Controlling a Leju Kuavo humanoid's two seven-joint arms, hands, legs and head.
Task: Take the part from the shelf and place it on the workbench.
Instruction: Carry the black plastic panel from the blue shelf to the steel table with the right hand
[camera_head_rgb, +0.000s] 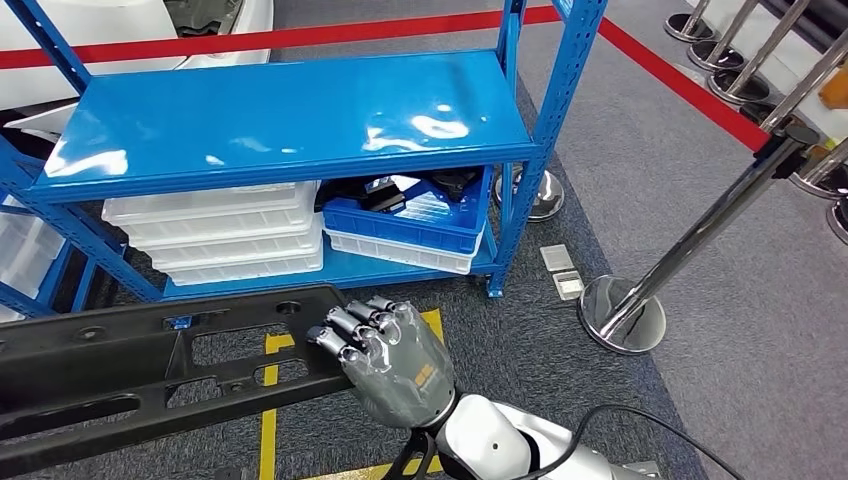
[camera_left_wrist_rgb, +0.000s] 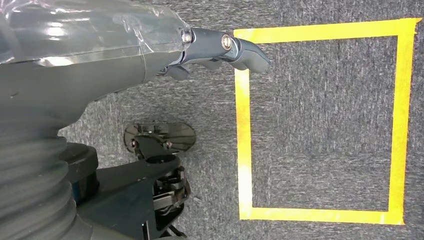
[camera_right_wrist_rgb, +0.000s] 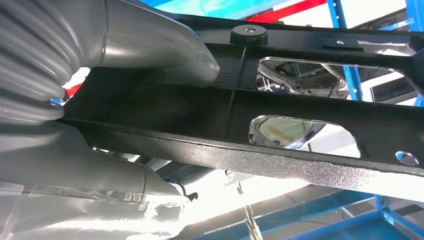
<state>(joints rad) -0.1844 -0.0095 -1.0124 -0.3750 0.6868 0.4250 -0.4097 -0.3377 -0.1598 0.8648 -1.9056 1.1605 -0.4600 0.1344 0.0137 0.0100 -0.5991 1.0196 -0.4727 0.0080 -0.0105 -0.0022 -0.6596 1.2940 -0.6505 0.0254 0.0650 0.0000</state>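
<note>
Part (camera_head_rgb: 150, 365): long black frame with cut-out openings, held in front of the blue shelf (camera_head_rgb: 290, 120), above the grey carpet and yellow floor tape (camera_head_rgb: 268, 420). Right hand (camera_head_rgb: 385, 360) grips its end, fingers wrapped over the top edge; right wrist view shows the thumb (camera_right_wrist_rgb: 160, 47) pressed against the black bar. Left hand (camera_left_wrist_rgb: 220, 47) hangs over the carpet beside a yellow tape square (camera_left_wrist_rgb: 320, 125), fingers extended, holding nothing. Lower shelf carries white trays (camera_head_rgb: 220, 235) and 1 blue bin (camera_head_rgb: 405, 220).

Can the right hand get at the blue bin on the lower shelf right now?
Probably not. The right hand is gripping the long black part, so it isn't free. The blue bin also sits under the top shelf, partly covered.
</note>
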